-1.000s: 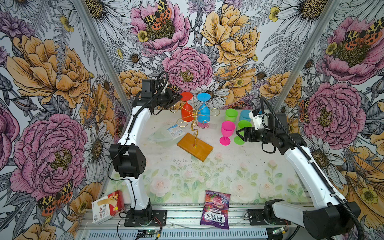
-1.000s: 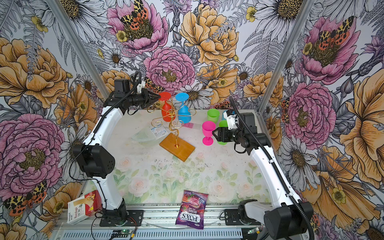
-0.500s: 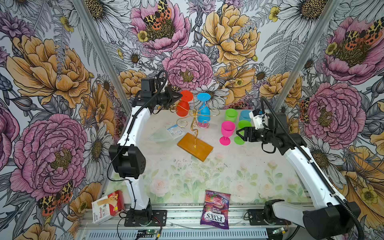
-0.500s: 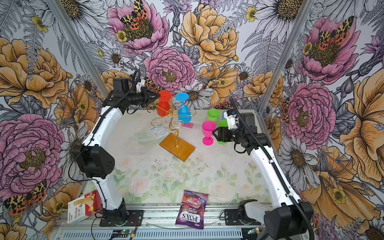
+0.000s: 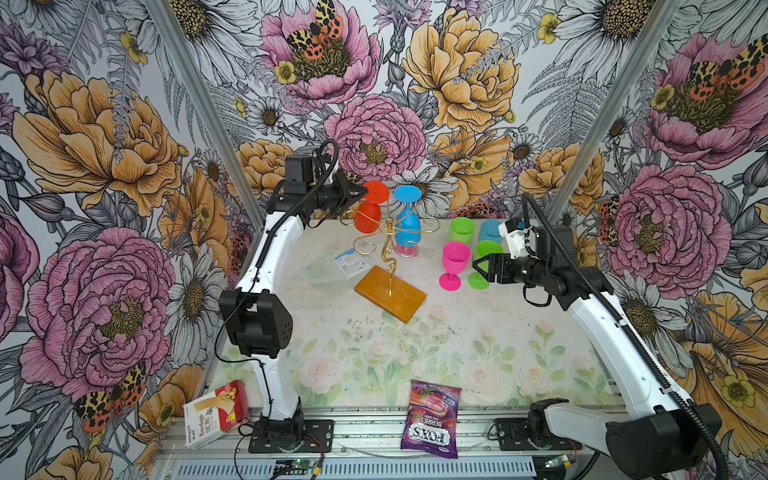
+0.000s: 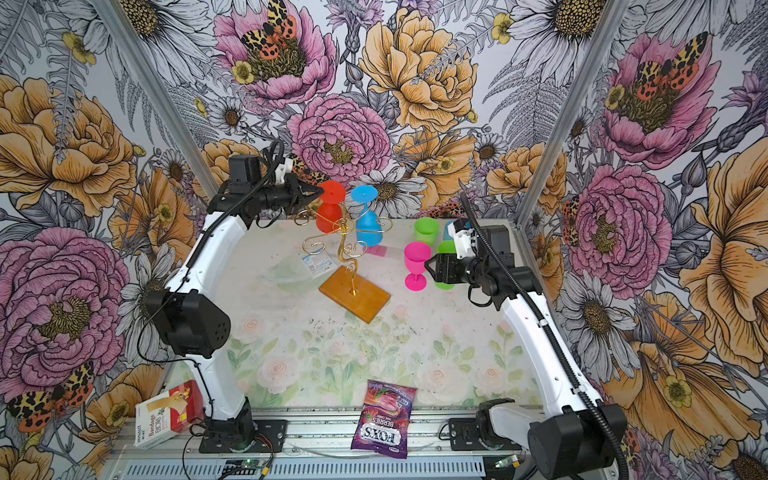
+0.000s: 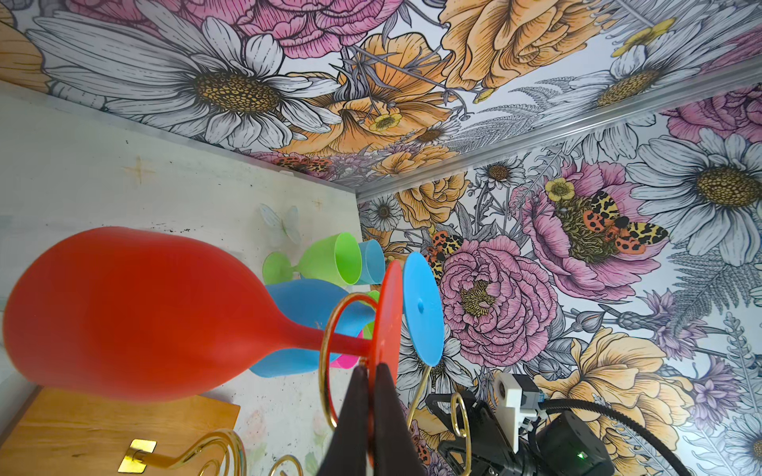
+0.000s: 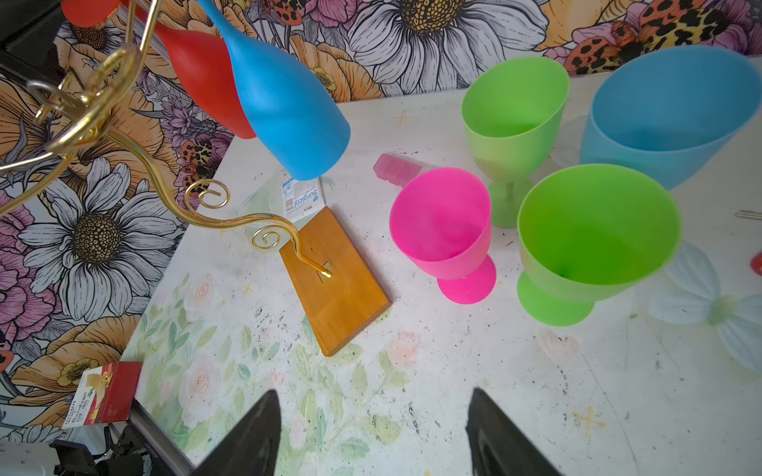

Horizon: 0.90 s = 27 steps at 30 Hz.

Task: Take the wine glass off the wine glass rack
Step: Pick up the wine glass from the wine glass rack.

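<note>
One slip of my left gripper point(image 7: 373, 371), pinched on the red wine glass point(image 7: 136, 313), could tip the wine glass rack point(image 5: 374, 286); my right gripper point(image 8: 373, 393) fingers stand apart.

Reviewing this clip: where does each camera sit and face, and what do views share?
Top views: high in front, looking down across the table to the back wall; left arm and right arm show.
Left wrist: on the raised left arm, looking along the left end effector, shut on the foot of the red wine glass.
Right wrist: above the table, facing the pink glass; open right end effector shows.
Shared: both wrist views show the wine glass rack.
</note>
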Each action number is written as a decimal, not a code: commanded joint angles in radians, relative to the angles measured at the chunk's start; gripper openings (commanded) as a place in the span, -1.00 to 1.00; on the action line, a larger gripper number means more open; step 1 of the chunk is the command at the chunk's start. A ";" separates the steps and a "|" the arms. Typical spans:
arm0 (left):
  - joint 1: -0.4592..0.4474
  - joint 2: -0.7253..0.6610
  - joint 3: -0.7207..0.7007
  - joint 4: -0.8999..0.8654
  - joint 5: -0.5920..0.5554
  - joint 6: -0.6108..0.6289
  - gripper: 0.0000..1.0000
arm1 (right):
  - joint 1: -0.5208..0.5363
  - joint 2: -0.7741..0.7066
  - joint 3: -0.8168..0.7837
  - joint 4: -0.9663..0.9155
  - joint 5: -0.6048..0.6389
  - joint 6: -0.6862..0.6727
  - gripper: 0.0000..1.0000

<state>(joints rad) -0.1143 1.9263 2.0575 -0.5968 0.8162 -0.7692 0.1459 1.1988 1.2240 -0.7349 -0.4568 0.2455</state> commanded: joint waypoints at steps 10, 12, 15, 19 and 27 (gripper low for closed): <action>-0.027 -0.027 0.028 0.000 0.003 -0.021 -1.00 | 0.007 -0.028 -0.003 0.026 0.007 0.006 0.45; -0.025 -0.029 0.022 0.000 0.000 -0.019 -1.00 | 0.008 -0.027 -0.003 0.026 0.005 0.006 0.45; -0.026 -0.032 0.018 0.001 0.009 -0.018 -1.00 | 0.007 -0.027 0.000 0.028 0.004 0.007 0.45; -0.029 -0.063 -0.022 0.000 0.019 -0.009 -1.00 | 0.008 -0.029 -0.003 0.028 0.003 0.009 0.45; -0.015 -0.187 -0.133 -0.002 0.020 0.013 -1.00 | 0.009 -0.016 -0.001 0.034 -0.004 0.017 0.45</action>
<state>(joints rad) -0.1371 1.8076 1.9411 -0.6132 0.8181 -0.7818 0.1459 1.1904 1.2190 -0.7204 -0.4576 0.2462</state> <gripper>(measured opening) 0.063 0.723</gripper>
